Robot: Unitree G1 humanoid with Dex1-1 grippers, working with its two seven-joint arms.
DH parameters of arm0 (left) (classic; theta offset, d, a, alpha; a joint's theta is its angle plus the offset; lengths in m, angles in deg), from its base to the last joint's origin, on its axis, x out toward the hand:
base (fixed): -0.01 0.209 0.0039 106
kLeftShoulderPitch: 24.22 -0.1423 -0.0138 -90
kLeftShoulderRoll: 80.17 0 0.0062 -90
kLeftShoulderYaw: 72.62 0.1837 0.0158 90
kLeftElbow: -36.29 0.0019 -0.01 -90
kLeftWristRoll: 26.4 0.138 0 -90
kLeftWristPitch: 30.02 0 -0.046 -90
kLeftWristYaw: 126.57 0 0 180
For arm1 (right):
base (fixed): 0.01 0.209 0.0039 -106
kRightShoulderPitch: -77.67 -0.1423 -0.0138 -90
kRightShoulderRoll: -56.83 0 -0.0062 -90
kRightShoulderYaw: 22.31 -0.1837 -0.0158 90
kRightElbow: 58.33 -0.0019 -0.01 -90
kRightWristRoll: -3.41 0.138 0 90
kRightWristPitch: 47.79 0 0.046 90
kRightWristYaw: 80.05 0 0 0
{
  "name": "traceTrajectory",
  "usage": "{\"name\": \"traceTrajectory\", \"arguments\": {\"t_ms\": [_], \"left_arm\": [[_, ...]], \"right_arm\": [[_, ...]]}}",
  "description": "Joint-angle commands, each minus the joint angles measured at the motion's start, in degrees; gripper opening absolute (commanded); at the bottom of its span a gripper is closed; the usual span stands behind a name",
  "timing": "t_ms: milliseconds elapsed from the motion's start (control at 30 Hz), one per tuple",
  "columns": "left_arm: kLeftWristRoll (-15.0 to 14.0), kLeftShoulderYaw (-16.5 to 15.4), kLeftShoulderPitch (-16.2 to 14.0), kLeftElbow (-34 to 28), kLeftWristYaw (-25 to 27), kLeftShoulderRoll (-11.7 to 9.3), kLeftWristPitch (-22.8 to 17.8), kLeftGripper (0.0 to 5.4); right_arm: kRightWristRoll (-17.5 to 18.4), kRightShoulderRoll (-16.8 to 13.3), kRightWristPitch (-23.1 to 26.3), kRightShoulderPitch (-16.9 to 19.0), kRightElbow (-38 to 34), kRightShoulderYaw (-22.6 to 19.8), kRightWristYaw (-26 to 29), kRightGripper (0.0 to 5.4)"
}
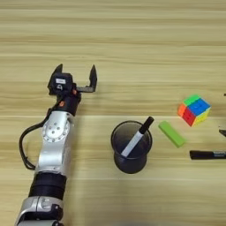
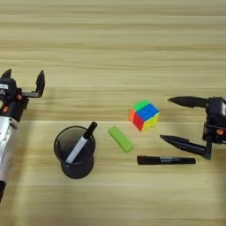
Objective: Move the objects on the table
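Plank-grained wooden table (image 2: 110, 35) fills view; left hand (image 1: 75, 75) and right hand (image 2: 174, 120) both wide

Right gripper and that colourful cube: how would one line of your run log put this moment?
right gripper: open, right of puzzle cube, apart | marker pen: flat on table | left gripper: open, idle at left
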Motion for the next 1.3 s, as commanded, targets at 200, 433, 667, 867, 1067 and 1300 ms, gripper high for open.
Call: {"name": "traceTrajectory", "arguments": {"t_ms": [200,433,667,867,1067,1300], "left_arm": [[0.34,-0.06,0.39,0.1,0.02,-0.22,0.28,5.4],[0.34,0.02,0.34,-0.03,0.04,-0.21,0.2,5.4],[0.3,-0.04,0.43,0.1,0.11,-0.3,0.22,5.4],[0.29,0.01,0.15,-0.36,0.08,-0.27,0.08,5.4],[0.2,-0.03,0.2,-0.19,0.22,-0.33,0.17,5.4],[0.16,-0.05,0.29,-0.06,0.27,-0.35,0.25,5.4]], "right_arm": [[-6.25,-2.31,-4.07,-0.35,3.26,4.42,3.63,5.38],[-9.37,-2.31,-6.81,0.25,4.43,6.84,4.51,5.38],[-13.76,-2.21,-9.11,-0.12,4.06,10.82,2.83,5.38],[-16.08,-3.09,-11.42,-1.89,9.99,11.75,2.85,5.38],[-17.24,-3.77,-13.39,-2.52,14.0,11.7,2.91,5.38],[-19.52,-4.53,-16.03,-3.03,19.3,12.21,2.81,5.03]]}}
